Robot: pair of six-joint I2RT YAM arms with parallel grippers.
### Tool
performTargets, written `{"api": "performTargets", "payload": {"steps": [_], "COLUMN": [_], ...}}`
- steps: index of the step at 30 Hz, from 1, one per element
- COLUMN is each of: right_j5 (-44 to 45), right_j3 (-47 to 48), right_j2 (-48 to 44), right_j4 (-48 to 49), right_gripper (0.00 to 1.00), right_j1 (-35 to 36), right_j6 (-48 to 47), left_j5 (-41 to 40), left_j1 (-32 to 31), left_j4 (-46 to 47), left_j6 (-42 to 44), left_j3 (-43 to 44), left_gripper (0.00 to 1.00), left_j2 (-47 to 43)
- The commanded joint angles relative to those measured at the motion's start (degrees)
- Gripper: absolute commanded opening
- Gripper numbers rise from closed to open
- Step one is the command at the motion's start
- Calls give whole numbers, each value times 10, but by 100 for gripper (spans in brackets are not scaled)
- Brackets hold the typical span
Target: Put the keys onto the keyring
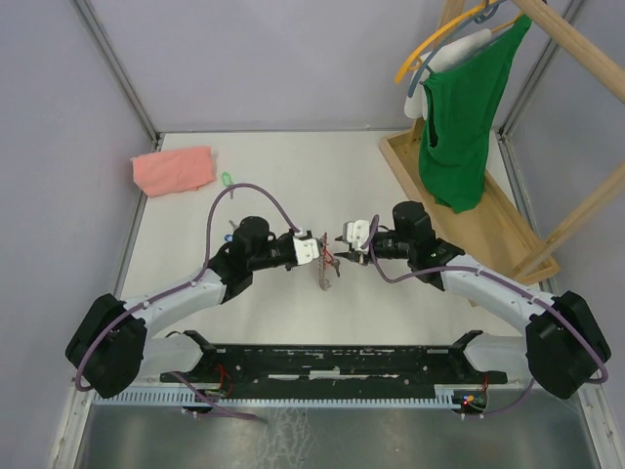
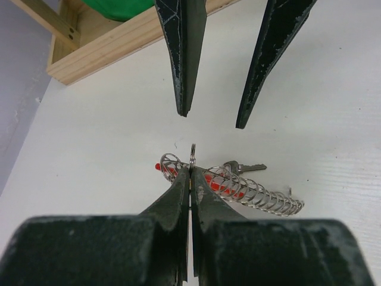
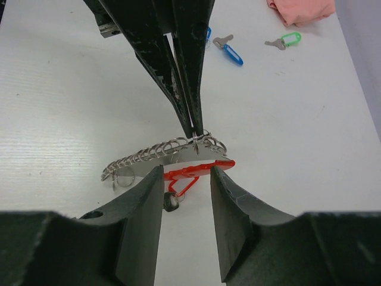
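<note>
**Keyring** (image 3: 156, 150): a grey wire strip with a row of loops. It is held up over the middle of the table (image 1: 273, 166), between the two wrists. A red band (image 3: 199, 170) runs along it, and the dark head of a key sits just beside that. This key (image 2: 245, 168) touches the coils; whether it is threaded on cannot be told.

**Left gripper** (image 2: 191, 170): jaws closed tight, pinching one small upright loop of the keyring.

**Right gripper** (image 3: 186, 176): jaws apart and holding nothing. Its tips face the left gripper's across the keyring and are just beside the red band.

**Loose keys:** a green key (image 3: 284, 40) and two blue keys (image 3: 229, 52) lie on the far left of the table. They are near the pink cloth (image 1: 173, 170) and well apart from the keyring.

**Step in hand (judged):** threading. The left gripper steadies the keyring by its loop, and the right gripper is free to close at the keyring.

**Next move (judged):**
- The right gripper should move in to the coils without snagging them.
- It then closes there, by the key that hangs at the red band.
- The left grip must not slacken meanwhile, since the thin wire could twist out of line.
</note>
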Motion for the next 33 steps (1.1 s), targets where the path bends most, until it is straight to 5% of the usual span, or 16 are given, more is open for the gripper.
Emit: {"api": "performTargets", "payload": {"steps": [1,33], "right_j5": [-6,-36], "right_j3": [4,7], "right_j2": [5,82], "right_j4": [50,119], "right_gripper": [44,28], "right_j1": [11,14], "right_j6": [-21,-4], "left_j5": [-32,6], "left_j1": [-9,-10], "left_j4": [-28,241], "left_j6": [38,-73], "left_j3": [30,-89], "left_gripper": [3,3], "left_j2": [-24,-14]}}
